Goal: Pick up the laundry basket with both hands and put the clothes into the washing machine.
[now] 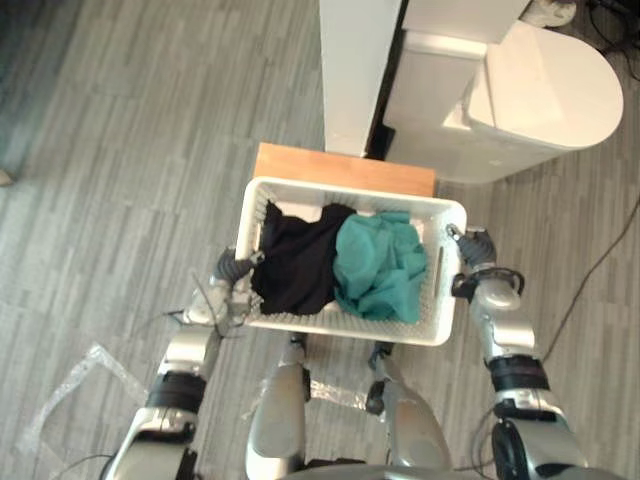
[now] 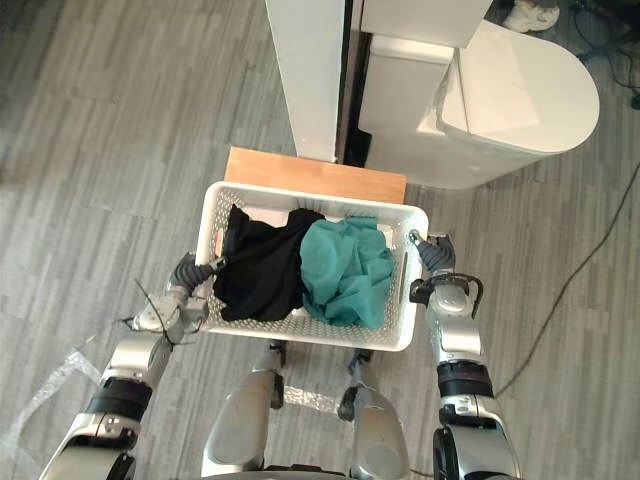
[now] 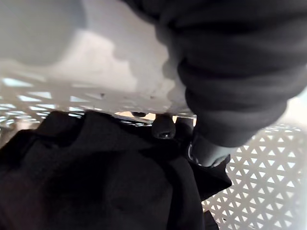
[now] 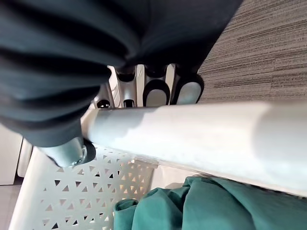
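From the frame's upper left, the right hand [image 4: 156, 91] curls over the rim of the white perforated plastic laundry basket [image 4: 201, 139]. Crumpled teal cloth [image 4: 211, 206] lies inside at lower right, with grey plank floor [image 4: 268, 52] at upper right.

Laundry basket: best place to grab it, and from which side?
By the rolled rim at its two short ends, one hand from each side. The laundry basket is wide, and the black garment and teal garment fill the middle. The left hand and right hand are curled round those end rims, which looks balanced.

no legible text anywhere
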Controlling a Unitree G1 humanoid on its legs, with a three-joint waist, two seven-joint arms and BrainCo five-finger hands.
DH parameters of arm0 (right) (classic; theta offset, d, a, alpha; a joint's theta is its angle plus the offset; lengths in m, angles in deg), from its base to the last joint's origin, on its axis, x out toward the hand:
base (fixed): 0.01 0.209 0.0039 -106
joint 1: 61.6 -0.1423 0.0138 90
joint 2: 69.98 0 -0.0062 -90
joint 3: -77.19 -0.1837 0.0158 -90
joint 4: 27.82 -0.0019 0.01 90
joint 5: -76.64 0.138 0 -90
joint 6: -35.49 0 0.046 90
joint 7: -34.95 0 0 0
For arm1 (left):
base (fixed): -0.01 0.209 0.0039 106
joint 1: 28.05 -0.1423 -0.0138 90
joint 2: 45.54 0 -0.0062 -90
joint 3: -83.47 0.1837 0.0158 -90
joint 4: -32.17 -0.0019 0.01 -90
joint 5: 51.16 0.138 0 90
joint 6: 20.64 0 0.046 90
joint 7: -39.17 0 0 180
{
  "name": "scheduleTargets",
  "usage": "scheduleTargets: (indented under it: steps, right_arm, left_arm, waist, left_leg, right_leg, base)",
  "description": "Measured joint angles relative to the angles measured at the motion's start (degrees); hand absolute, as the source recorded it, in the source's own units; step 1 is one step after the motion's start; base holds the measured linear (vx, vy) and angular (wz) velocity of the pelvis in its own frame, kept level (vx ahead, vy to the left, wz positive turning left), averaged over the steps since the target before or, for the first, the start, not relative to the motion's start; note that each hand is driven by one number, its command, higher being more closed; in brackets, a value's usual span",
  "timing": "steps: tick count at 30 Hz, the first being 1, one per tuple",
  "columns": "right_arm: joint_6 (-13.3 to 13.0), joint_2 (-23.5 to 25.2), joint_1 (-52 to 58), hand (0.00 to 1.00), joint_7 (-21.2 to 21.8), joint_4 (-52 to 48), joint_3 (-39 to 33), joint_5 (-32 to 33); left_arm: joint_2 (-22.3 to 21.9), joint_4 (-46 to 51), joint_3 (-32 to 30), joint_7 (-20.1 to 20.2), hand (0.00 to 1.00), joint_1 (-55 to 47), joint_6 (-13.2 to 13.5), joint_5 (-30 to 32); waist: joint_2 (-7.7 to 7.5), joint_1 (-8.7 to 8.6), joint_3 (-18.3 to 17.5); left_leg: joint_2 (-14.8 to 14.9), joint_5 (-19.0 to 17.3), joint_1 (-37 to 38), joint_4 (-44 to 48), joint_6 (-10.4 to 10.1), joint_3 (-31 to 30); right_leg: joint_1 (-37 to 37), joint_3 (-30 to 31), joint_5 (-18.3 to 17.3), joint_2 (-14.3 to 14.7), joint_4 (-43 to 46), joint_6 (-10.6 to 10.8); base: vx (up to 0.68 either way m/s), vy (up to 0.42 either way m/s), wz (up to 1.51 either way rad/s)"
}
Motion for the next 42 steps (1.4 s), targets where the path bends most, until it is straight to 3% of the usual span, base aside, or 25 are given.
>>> scheduleTargets:
  steps: [3,10,21,29,32,34,36,37,38,39,40,42]
  right_arm:
    - [-0.13,0.15,2.57,1.0,1.0,-1.45,0.16,-0.03]
    - [-0.47,0.3,7.9,1.0,2.11,-1.49,0.43,-0.24]
    - [-0.47,0.32,9.65,1.0,2.53,-1.46,1.38,-0.75]
    - [-0.88,0.26,10.78,1.0,2.62,-1.42,2.12,-0.72]
    - [-2.21,0.22,12.16,1.0,3.01,-1.5,0.5,-0.19]
    - [-2.23,0.19,12.27,1.0,3.58,-1.76,-0.19,0.04]
    - [-2.0,0.26,12.63,1.0,3.6,-2.86,-0.34,0.04]
    - [-1.92,0.38,12.74,1.0,3.67,-3.97,-0.87,0.03]
    - [-1.88,0.39,13.17,1.0,3.69,-4.57,-1.29,0.02]
    - [-1.82,0.33,13.84,1.0,3.71,-5.32,-1.33,0.02]
    - [-1.85,0.39,15.43,1.0,3.86,-7.52,-1.35,0.02]
    - [-1.9,0.71,17.12,1.0,4.71,-10.83,-2.57,0.02]
  left_arm:
    - [-0.03,2.53,0.35,-0.08,1.0,-3.55,0.0,-1.01]
    - [-0.58,6.21,2.31,-0.78,1.0,-10.2,-0.02,-1.39]
    - [-1.8,8.03,2.14,-1.37,1.0,-13.87,-0.84,-1.36]
    - [-5.08,11.2,0.23,-1.21,1.0,-19.24,-1.26,-0.96]
    - [-6.42,11.84,0.18,-0.97,1.0,-19.45,-1.4,0.63]
    - [-7.29,11.98,0.18,-0.97,1.0,-19.42,-1.44,1.56]
    - [-7.27,12.05,0.04,-0.97,1.0,-19.39,-1.42,1.58]
    - [-7.97,12.09,-0.2,-0.93,1.0,-19.58,-1.44,1.62]
    - [-9.15,12.1,-0.2,-0.93,1.0,-20.1,-1.45,2.06]
    - [-9.52,12.12,-0.28,-0.78,1.0,-20.64,-1.4,2.16]
    - [-10.02,12.38,-0.37,-0.06,1.0,-21.97,-1.09,2.4]
    - [-11.52,12.53,-0.37,0.45,1.0,-22.42,-0.75,2.63]
  waist:
    - [1.14,0.0,-1.87]
    - [1.33,0.0,-8.44]
    - [1.88,0.1,-13.25]
    - [2.03,-0.15,-13.69]
    - [2.86,-0.34,-14.21]
    - [3.78,-1.01,-14.59]
    - [3.77,-1.53,-14.74]
    - [3.45,-1.47,-14.62]
    - [3.48,-1.63,-14.55]
    - [3.61,-1.56,-14.61]
    - [3.85,-1.83,-14.78]
    - [5.35,-3.57,-15.69]
  left_leg:
    - [-0.02,-0.52,2.11,-0.05,0.36,-0.15]
    - [-0.03,-1.76,6.52,-0.16,0.12,-1.58]
    - [-0.14,-1.84,8.96,-1.27,0.09,-3.27]
    - [-0.1,-1.73,10.19,-1.35,-0.2,-4.73]
    - [0.13,-0.44,7.58,-1.51,-1.17,-8.01]
    - [0.93,1.34,5.23,-1.24,-1.63,-9.68]
    - [0.48,3.9,4.89,-3.11,-3.04,-11.47]
    - [0.05,-0.74,3.65,3.41,-1.99,-11.11]
    - [-0.01,-7.95,1.98,16.2,-0.19,-9.6]
    - [0.28,-10.29,2.7,19.91,-0.87,-9.6]
    - [1.11,-13.64,5.15,23.07,-3.62,-9.92]
    - [1.09,-18.14,7.58,22.03,-3.82,-10.98]
  right_leg:
    - [2.25,-0.11,-0.77,-0.02,0.05,0.48]
    - [6.97,-1.6,-3.3,-0.13,1.13,0.75]
    - [10.09,-3.49,-3.94,-0.1,0.67,1.01]
    - [12.48,-5.2,-4.42,0.28,-0.08,0.67]
    - [10.11,-8.23,-6.52,0.17,3.34,0.25]
    - [4.9,-9.86,-11.51,-1.52,13.65,-0.83]
    - [3.27,-10.61,-13.39,-3.12,16.76,-1.27]
    - [2.45,-10.69,-13.58,-4.57,17.88,-1.75]
    - [2.61,-9.54,-13.54,-5.37,19.06,-1.74]
    - [2.74,-8.73,-13.54,-5.48,19.73,-1.74]
    - [2.63,-7.04,-13.52,-5.43,20.81,-1.73]
    - [0.45,-4.79,-12.42,-5.47,22.13,-1.16]
  base:
    - [0.07,0.027,0.04]
    - [0.06,0.012,0.1]
    - [0.03,0.005,0.09]
    - [0.0,-0.005,0.11]
    - [-0.03,-0.032,0.49]
    - [-0.05,-0.083,0.51]
    - [-0.07,-0.071,0.38]
    - [-0.02,-0.047,0.04]
    - [-0.01,-0.02,-0.23]
    - [-0.02,0.018,-0.53]
    - [-0.08,0.116,-0.62]
    - [-0.13,0.23,-0.57]
